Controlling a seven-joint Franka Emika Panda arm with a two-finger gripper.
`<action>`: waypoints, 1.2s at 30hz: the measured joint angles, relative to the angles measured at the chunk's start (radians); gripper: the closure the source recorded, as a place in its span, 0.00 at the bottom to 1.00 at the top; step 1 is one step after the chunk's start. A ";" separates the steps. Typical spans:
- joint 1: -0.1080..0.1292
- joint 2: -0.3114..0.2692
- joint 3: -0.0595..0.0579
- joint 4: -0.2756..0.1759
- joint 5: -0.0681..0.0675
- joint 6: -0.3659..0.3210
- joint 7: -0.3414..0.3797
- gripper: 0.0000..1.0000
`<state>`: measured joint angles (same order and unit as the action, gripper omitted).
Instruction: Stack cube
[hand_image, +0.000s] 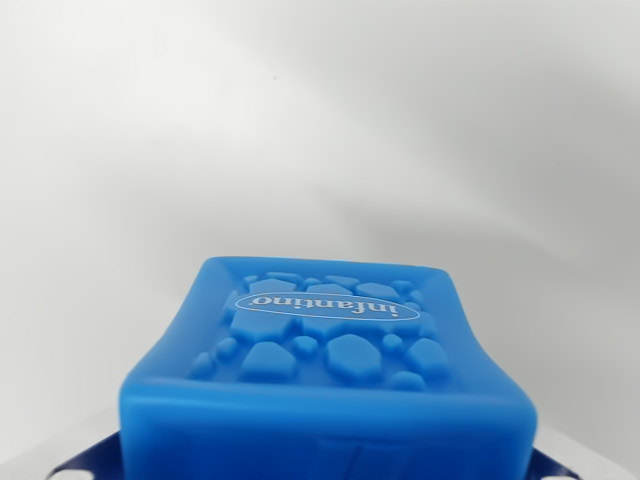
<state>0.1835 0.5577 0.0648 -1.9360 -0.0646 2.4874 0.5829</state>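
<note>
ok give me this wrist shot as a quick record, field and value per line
view: wrist camera, close up
main object: blue cube, fills the lower middle of the picture
top face: raised pebble pattern with an oval label reading "infantino", shown upside down
at the cube's sides: white and dark blue gripper fingers, only partly showing at the bottom corners
background: plain white, blurred
second cube: none in view
tool: partly in view
stacking: cannot tell from this picture
</note>
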 joint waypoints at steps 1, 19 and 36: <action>-0.002 -0.005 0.000 -0.007 0.000 0.001 -0.001 1.00; -0.042 -0.086 0.001 -0.117 0.005 0.030 -0.028 1.00; -0.081 -0.159 0.001 -0.212 0.013 0.051 -0.057 1.00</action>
<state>0.1029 0.3984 0.0657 -2.1478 -0.0512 2.5384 0.5254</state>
